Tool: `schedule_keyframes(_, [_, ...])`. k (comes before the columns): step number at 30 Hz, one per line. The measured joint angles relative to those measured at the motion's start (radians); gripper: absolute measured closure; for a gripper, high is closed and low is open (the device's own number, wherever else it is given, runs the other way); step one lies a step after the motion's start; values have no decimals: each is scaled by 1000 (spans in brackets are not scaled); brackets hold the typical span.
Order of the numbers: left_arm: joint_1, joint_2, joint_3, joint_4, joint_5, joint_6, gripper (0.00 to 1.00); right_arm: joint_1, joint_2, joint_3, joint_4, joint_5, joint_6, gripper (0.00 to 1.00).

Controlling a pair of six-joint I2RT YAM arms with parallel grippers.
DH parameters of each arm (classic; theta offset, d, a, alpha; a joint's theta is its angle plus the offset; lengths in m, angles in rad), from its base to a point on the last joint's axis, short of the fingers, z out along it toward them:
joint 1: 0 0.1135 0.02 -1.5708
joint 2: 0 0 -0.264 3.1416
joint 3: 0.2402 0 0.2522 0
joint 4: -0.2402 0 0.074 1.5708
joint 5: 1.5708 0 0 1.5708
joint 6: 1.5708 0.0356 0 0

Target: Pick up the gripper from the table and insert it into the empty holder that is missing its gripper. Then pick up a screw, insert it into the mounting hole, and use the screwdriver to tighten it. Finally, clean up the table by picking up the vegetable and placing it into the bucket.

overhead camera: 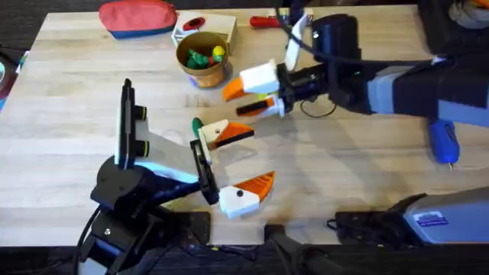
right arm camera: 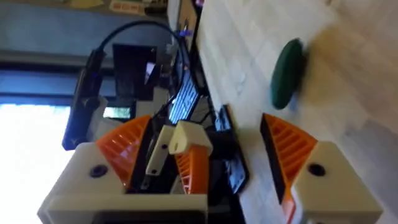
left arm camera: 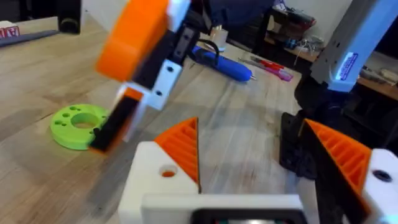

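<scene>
Two arms work on the near side of the bucket (overhead camera: 202, 57), a small tan-orange tub with green and yellow bits inside that stands on the wooden table (overhead camera: 69, 114).

The right gripper (overhead camera: 235, 101) reaches in from the right and hangs just beside the bucket, toward the arms' bases. Its fingers are spread apart. The right wrist view shows a white, orange and black finger of the left gripper beyond them.

The left gripper (overhead camera: 258, 156) lies farther from the bucket, on the same near side. Its two white fingers with orange tips are wide apart and hold nothing. Each white finger mount has a round hole in its face. One hole shows orange (left arm camera: 168, 173) and the other is dark (left arm camera: 380, 176).

The vegetable (right arm camera: 287, 71), dark green and elongated, lies flat on the table. In the overhead view a dark green bit shows near the bucket, beside the left gripper's farther finger, and this seems to be it. A light green disc (left arm camera: 78, 124) with holes lies on the table under the right gripper.

The blue screwdriver (overhead camera: 445, 141) lies well away from the bucket, far to the right and untouched. A red-handled screwdriver (overhead camera: 263, 21) lies behind the bucket to the right. A white box (overhead camera: 218, 27) stands just behind the bucket, and a red pouch (overhead camera: 137, 17) lies behind it to the left.
</scene>
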Motion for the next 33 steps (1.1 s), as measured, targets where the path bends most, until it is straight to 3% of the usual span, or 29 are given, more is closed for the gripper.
schedule_keyframes(7, [0,0,0,0,3,0,13,-185,0,59,-109,125,-176,9])
schedule_keyframes(13, [0,0,0,-1,8,0,12,-244,-11,227,-549,321,-443,9])
schedule_keyframes(17, [0,0,0,-1,10,0,12,-204,-79,323,-856,565,-642,9])
schedule_keyframes(22, [0,0,0,-1,11,0,11,-74,-149,377,-981,878,-822,9])
schedule_keyframes(33, [0,0,0,-2,14,0,13,107,-39,378,-959,1072,-906,18])
